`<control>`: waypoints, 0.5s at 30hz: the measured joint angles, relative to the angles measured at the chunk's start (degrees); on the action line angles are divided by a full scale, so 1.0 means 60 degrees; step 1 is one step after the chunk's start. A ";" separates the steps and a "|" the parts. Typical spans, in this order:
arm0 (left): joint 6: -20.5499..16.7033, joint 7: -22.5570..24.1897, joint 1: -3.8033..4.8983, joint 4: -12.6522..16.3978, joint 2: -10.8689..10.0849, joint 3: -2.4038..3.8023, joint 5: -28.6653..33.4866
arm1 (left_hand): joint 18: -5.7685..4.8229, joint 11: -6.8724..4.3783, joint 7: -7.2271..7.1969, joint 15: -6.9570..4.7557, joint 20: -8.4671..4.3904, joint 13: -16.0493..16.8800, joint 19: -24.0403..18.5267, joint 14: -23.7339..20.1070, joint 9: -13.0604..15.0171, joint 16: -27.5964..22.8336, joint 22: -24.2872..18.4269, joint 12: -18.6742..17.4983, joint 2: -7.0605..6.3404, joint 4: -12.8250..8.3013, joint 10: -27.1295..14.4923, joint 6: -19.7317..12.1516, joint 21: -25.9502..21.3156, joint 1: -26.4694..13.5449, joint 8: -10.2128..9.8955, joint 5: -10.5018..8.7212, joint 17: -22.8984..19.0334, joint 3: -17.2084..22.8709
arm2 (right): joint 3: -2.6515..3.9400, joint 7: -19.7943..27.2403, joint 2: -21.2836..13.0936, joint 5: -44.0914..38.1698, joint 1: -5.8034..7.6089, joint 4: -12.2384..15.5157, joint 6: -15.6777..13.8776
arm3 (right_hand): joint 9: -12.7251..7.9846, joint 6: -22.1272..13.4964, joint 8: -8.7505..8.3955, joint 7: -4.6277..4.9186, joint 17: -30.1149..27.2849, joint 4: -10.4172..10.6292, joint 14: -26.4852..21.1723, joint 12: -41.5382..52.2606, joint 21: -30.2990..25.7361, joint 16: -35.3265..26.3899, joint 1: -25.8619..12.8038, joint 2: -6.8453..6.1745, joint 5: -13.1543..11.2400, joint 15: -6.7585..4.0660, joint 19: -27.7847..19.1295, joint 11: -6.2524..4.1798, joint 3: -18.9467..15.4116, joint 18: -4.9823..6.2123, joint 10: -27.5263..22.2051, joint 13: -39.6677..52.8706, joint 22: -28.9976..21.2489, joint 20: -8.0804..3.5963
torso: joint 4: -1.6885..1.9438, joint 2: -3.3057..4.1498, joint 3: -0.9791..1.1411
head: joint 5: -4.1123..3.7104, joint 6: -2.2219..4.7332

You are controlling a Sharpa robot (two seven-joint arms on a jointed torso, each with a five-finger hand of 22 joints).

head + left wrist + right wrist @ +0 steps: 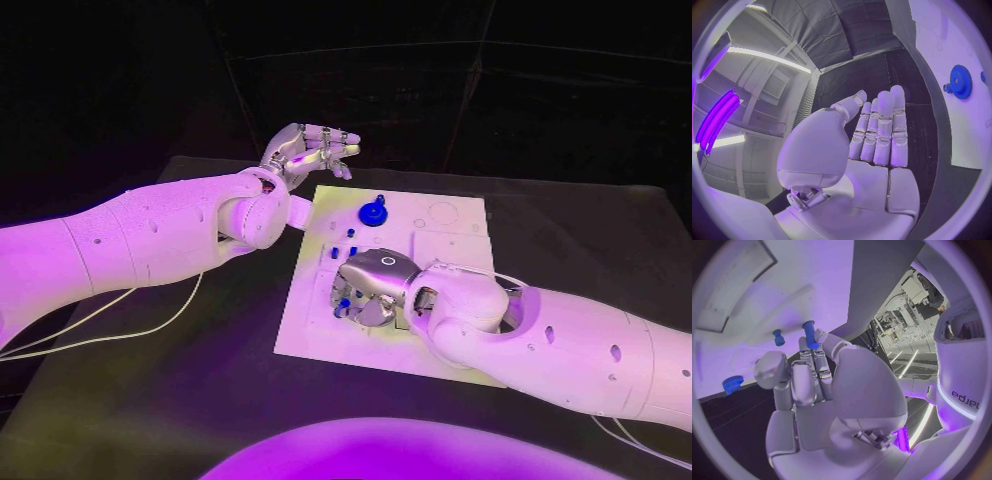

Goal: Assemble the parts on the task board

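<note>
A: The fingers (814, 371) of the right hand (372, 285) are bunched downward over the near part of the task board (450, 235), and in the right wrist view a blue peg (809, 334) stands right at their tips. It looks pinched there, though I can't tell for certain whether the tips clamp it or merely touch it.

B: Why would it hang so low over the board?

A: My guess is that it is seating or lifting that peg, so the hand stays directly above it. A second, shorter blue peg (778, 337) stands just beside the first, apart from the fingers. Small blue pieces (346, 240) also show on the board just beyond the hand.

B: And the left hand (307, 150)?

A: Raised past the far left corner of the board, above the dark tabletop (173, 390). In its wrist view the fingers (879, 130) lie straight and side by side, palm bare, with nothing in them. I read it as parked clear so the right hand has room.

B: Where's the rest of the work?

A: A blue gear (374, 212) lies on the far part of the board, well apart from both hands; the left wrist view shows its toothed rim. The right wrist view shows the same blue gear near the board's edge. Assembly seems far from finished.
</note>
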 measured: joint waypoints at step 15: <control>0.0014 -0.0020 0.0001 0.0002 -0.0006 0.0000 0.0000 | 0.0000 0.0000 0.0000 0.0000 0.0000 0.0000 0.0000 0.0000 0.0000 0.0000 0.0000 0.0000 0.0000 0.0000 0.0000 0.0000 0.0000 0.0000 0.0000 0.0000 0.0001 0.0000 | -0.0080 0.0093 0.0115 -0.0129 -0.0032 -0.0045 -0.0038 | -0.0058 -0.1084 -0.0213 0.0286 -0.0686 0.0191 -0.0002 -0.0731 -0.0266 -0.0322 -0.0835 -0.0554 0.0306 0.0208 -0.0295 0.0089 -0.0173 0.0001 -0.0881 -0.0155 -0.0593 0.0295 | 0.0000 0.0000 -0.0003 | 0.0031 -0.0014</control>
